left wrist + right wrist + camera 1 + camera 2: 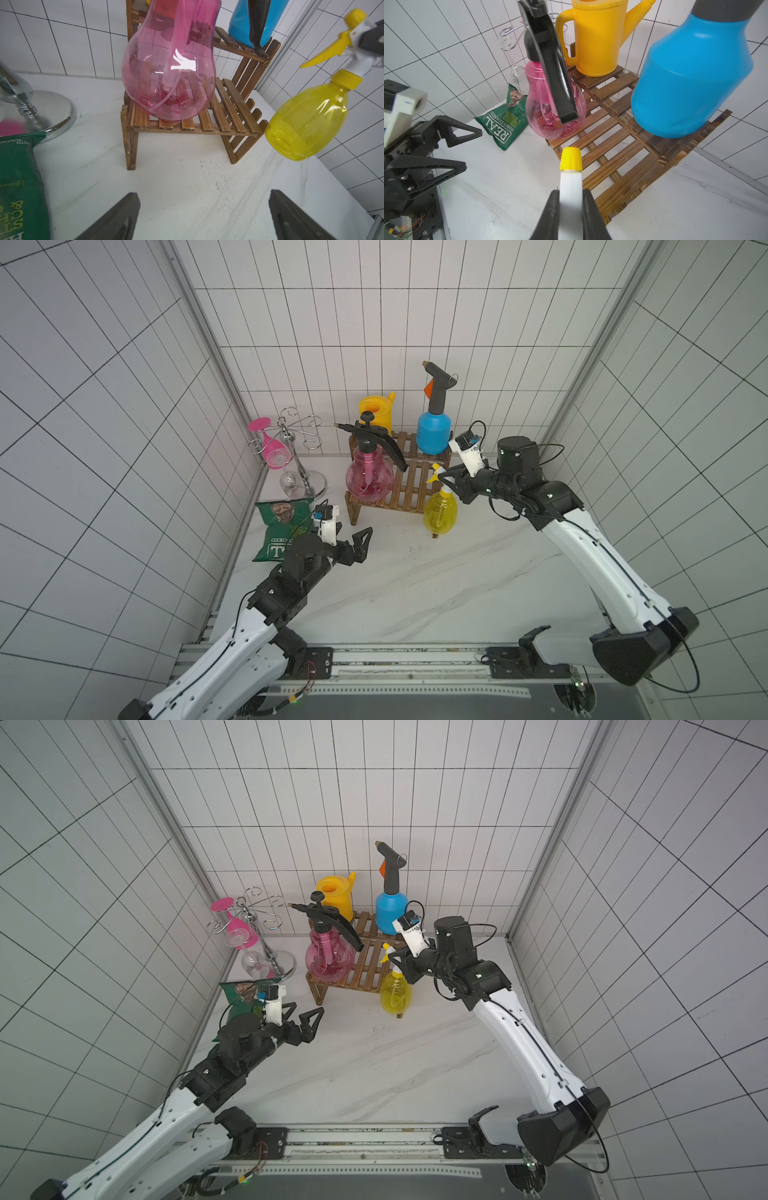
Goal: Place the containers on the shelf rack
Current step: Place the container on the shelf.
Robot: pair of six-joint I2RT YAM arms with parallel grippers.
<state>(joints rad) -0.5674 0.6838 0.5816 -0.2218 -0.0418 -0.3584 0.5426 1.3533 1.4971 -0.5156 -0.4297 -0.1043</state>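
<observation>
On the marble table, shelf rack: two slatted tiers against the back wall, with free slats on only part of the lower tier.
Blue bottle: upright on one end of the upper tier, above those free slats.
Pink sprayer: upright on the lower tier's other end, its black handle reaching over the middle.
Watering can: upper tier, behind the pink sprayer.
Small yellow bottle: off the rack, hanging tilted just beside the lower tier's open end.
Right gripper: pinching the bottle's white trigger head.
Left gripper: spread wide, empty, short of the rack.
Step in hand: probably best to swing the base over the free slats, level it, lower it until it sits across several slats, then let go, keeping clear of the black handle.
</observation>
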